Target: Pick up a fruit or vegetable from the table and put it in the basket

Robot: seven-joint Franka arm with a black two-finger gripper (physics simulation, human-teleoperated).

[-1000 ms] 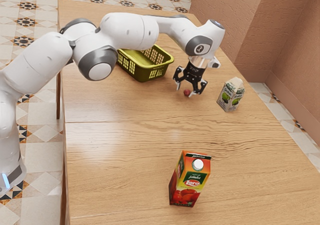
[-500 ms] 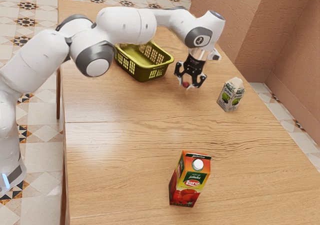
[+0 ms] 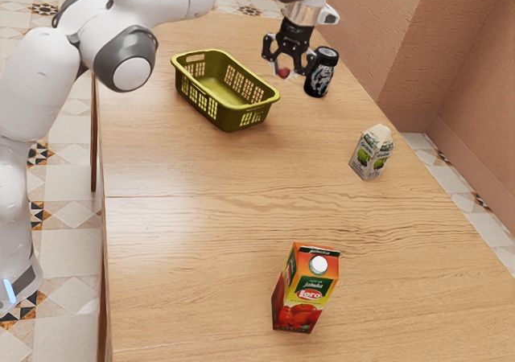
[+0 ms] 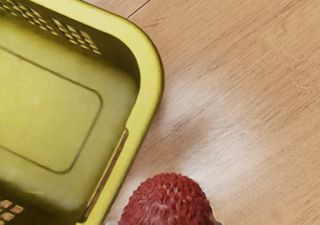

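My gripper (image 3: pixel 283 74) is raised above the table near the basket's end, in the exterior view, shut on a small red lychee (image 3: pixel 283 72). The yellow-green basket (image 3: pixel 256 119) stands on the table, toward the exterior view's left of the gripper. In the wrist view the bumpy red lychee (image 4: pixel 167 202) is held between the fingertips, with the basket's rim (image 4: pixel 150 80) close beside it. The basket's visible floor holds nothing.
A black can (image 3: pixel 321 72) stands close to the gripper at the exterior view's right. A white-green carton (image 3: pixel 371 153) is farther along the wooden table (image 3: pixel 201 217). A red-orange juice carton (image 3: pixel 306 288) stands at the front.
The gripper has lifted the lychee off the table and carried it toward the exterior view's top and slightly left. The black can has come into sight from behind the arm.
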